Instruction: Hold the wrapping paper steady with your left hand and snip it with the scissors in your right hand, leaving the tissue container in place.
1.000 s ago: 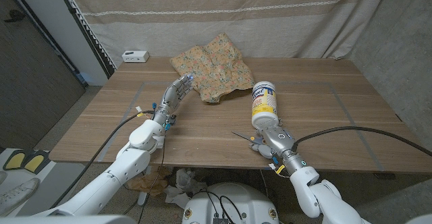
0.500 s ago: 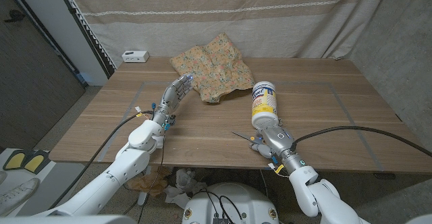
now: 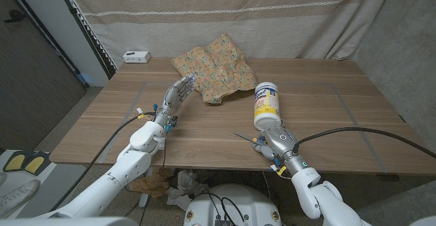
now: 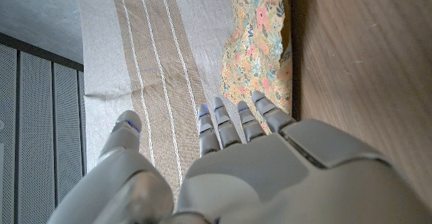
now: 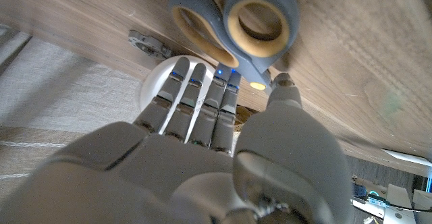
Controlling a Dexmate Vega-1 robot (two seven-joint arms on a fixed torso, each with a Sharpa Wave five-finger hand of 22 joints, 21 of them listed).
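— Anything moved since a moment ago?
— Nothing; both arms sit as before. The left hand [image 3: 178, 92] hovers with fingers spread, empty, just beside the wrapping paper [image 3: 214, 68] at the far middle of the bench [image 3: 340, 110].
— And the right hand [image 3: 272, 141]?
— Near edge, fingers extended over the scissors [image 5: 239, 18] (not gripping them), close to the tissue container [image 3: 267, 104].

I see a wooden table [image 3: 340, 117] marked with faint tape lines, and behind it a beige curtain [image 3: 225, 15] with pale stripes hangs as a backdrop. A small white device [image 3: 136, 56] sits at the table's far left corner, and to my left stands a dark panel [image 3: 27, 69] over a grey floor [image 3: 54, 134].
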